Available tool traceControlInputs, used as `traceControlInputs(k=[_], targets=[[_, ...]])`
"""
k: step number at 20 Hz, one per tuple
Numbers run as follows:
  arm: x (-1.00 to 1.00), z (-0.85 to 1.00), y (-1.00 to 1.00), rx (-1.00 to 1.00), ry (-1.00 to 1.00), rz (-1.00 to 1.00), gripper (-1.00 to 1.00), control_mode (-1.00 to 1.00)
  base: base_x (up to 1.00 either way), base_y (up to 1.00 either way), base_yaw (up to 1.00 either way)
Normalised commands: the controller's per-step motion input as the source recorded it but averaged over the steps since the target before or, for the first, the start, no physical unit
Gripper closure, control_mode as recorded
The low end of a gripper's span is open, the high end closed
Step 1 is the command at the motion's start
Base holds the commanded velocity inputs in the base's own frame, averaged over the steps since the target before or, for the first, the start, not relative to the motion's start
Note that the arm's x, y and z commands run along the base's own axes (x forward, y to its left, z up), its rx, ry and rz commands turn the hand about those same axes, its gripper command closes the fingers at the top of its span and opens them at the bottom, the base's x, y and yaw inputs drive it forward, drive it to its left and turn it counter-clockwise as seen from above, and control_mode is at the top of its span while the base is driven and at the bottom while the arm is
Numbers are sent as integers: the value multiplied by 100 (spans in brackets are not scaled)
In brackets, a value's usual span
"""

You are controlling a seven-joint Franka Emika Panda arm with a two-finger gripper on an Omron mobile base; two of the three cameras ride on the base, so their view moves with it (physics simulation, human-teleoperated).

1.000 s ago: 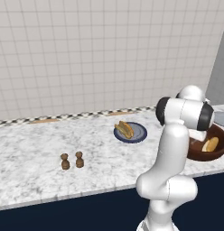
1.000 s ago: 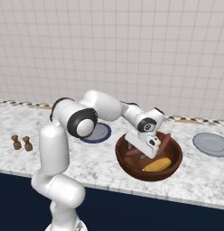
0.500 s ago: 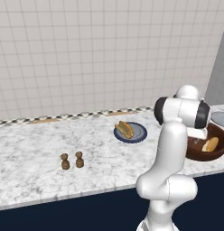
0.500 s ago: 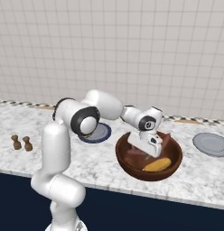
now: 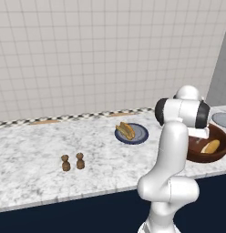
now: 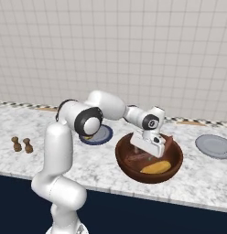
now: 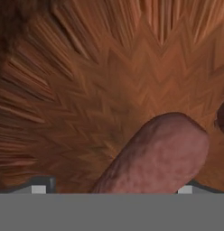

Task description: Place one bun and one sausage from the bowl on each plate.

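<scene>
The reddish-brown wooden bowl [image 6: 169, 170] [image 5: 222, 136] stands on the counter with a yellow bun [image 6: 155, 167] [image 5: 210, 146] and two brown sausages [image 7: 159, 158] [image 6: 135, 159] in it. My gripper [image 7: 114, 187] [image 6: 143, 155] reaches down inside the bowl, open, its fingertips [image 7: 44, 185] standing on either side of one sausage's near end. The navy-rimmed plate [image 5: 141, 133] [image 6: 104, 135] holds only a bun. The paler grey plate [image 6: 215, 146] [image 5: 222, 119] lies bare to the right of the bowl.
Two small brown shakers [image 5: 72, 162] [image 6: 22, 145] stand on the marble counter at the left. A tiled wall runs behind the counter. My arm arches over the navy-rimmed plate to the bowl.
The gripper has risen a little in the bowl, still around one sausage. Its jaws stay wide. The bowl and the bun in it have shifted slightly to the left.
</scene>
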Motion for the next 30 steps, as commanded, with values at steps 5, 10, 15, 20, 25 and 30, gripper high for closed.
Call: traceControlInputs(k=[5, 10, 15, 20, 25, 30], targets=[[-2, 0, 0, 0, 7, 0, 100, -100, 0, 0, 0], [-2, 22, 0, -2, 5, 4, 100, -100, 0, 0, 0], [-3, 100, 8, -3, 0, 12, 100, -100, 0, 0, 0], [-21, 80, 19, 0, -10, 8, 100, -100, 0, 0, 0], [-2, 52, 63, 0, -25, 13, 100, -100, 0, 0, 0], [44, 30, 100, -2, -3, 37, 100, -100, 0, 0, 0]])
